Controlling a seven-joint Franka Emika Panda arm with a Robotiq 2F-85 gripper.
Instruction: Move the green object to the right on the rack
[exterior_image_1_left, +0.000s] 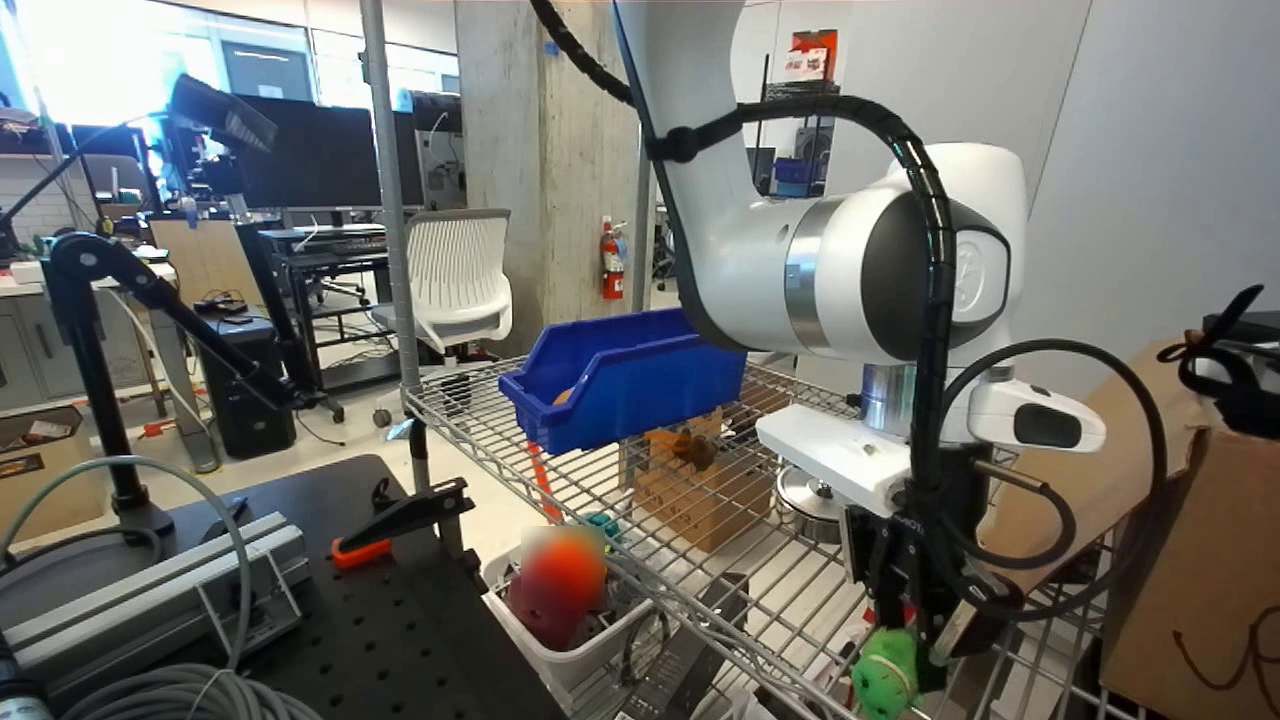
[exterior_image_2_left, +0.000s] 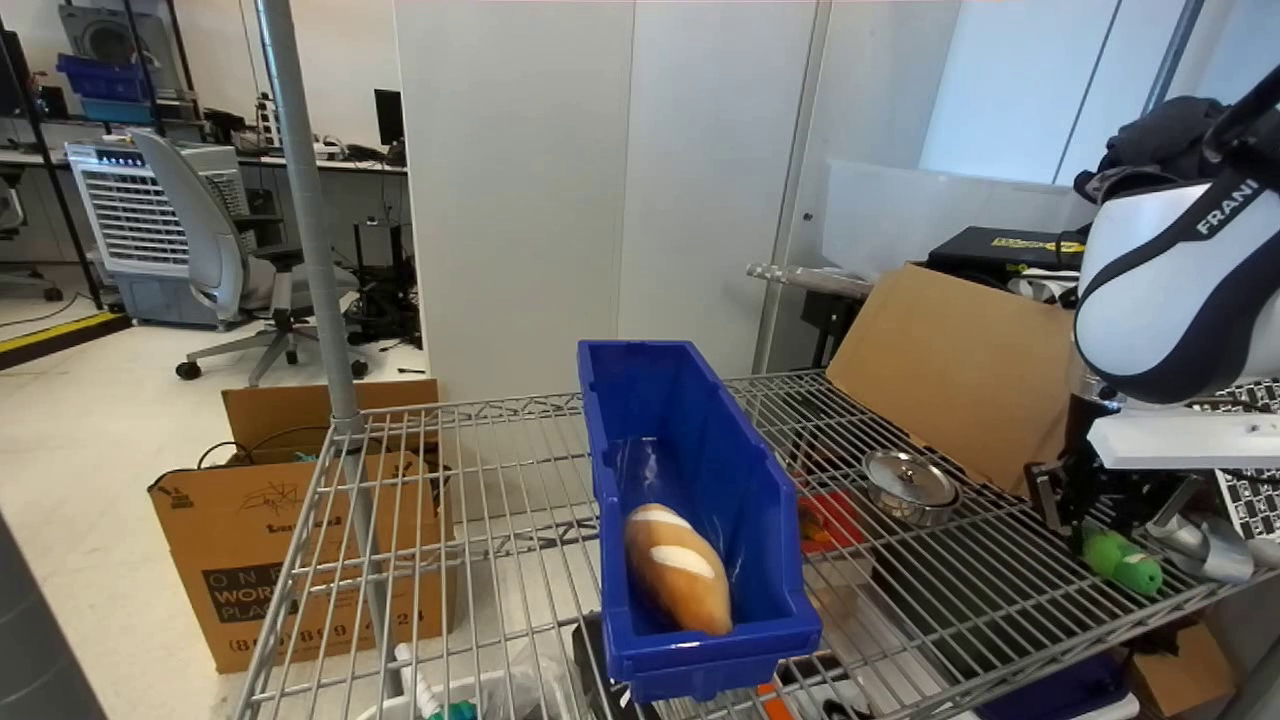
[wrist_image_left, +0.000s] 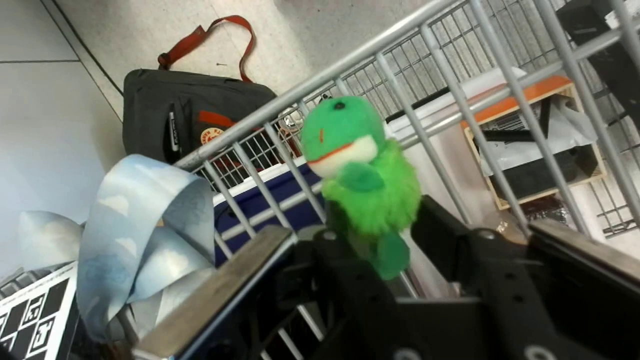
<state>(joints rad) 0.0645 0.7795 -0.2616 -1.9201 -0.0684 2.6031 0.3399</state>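
Observation:
The green object (wrist_image_left: 370, 185) is a small plush toy with a round head and fuzzy body. It also shows in both exterior views (exterior_image_1_left: 886, 675) (exterior_image_2_left: 1122, 562), near the rack's edge. The rack (exterior_image_2_left: 470, 402) is a silver wire-grid shelf; its edge rail passes beyond the toy in the wrist view. My gripper (wrist_image_left: 382, 212) points down at the rack. The toy fills the space between its fingers and touches both, but it is opening to release the toy. The head sticks out past the fingertips. I cannot tell whether the toy touches the bars.
A blue bin (exterior_image_2_left: 720, 450) holding a brown loaf-like object (exterior_image_2_left: 675, 570) stands on the rack. A lidded metal pot (exterior_image_2_left: 910, 485) and a cardboard sheet (exterior_image_2_left: 960, 370) are nearer the gripper. A pale blue curled strip (wrist_image_left: 135, 225) lies beside the gripper. A cardboard box (exterior_image_1_left: 1195, 570) stands close to the arm.

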